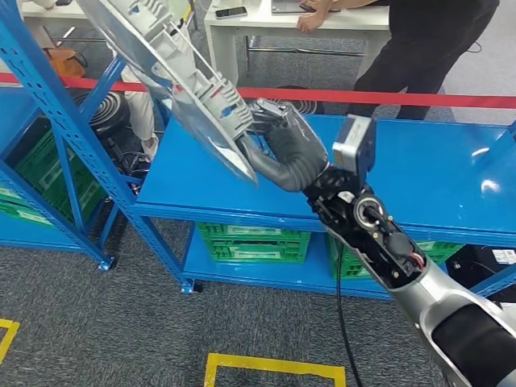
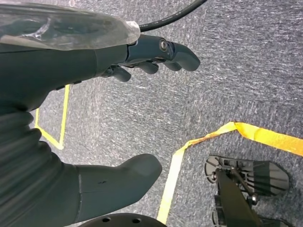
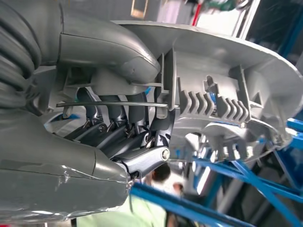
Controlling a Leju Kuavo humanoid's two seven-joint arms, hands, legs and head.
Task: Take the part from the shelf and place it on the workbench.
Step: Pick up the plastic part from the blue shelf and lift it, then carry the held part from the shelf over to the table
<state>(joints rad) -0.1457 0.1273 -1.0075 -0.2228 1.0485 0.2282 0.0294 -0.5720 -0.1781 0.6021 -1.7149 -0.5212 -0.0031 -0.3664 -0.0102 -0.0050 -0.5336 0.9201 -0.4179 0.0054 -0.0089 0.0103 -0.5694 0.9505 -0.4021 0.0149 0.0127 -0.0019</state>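
Observation:
The part [image 1: 176, 76] is a long grey plastic panel with ribs and clips on its back. It is held up in the air, tilted, over the left end of the blue shelf [image 1: 426, 173]. My right hand [image 1: 286, 149] grips its lower end. In the right wrist view the thumb lies over the part [image 3: 221, 90] and the dark fingers [image 3: 118, 137] curl around a ribbed section. My left hand [image 2: 107, 113] hangs over grey carpet, thumb and fingers apart, holding nothing.
A blue shelf frame [image 1: 55, 121] stands at the left with green crates [image 1: 43, 169] in it. More green crates [image 1: 255, 242] sit under the shelf in front of me. A red tape barrier [image 1: 395, 97] runs behind, with a person [image 1: 420, 48] at a white desk. Yellow floor tape [image 1: 274, 367] marks the carpet.

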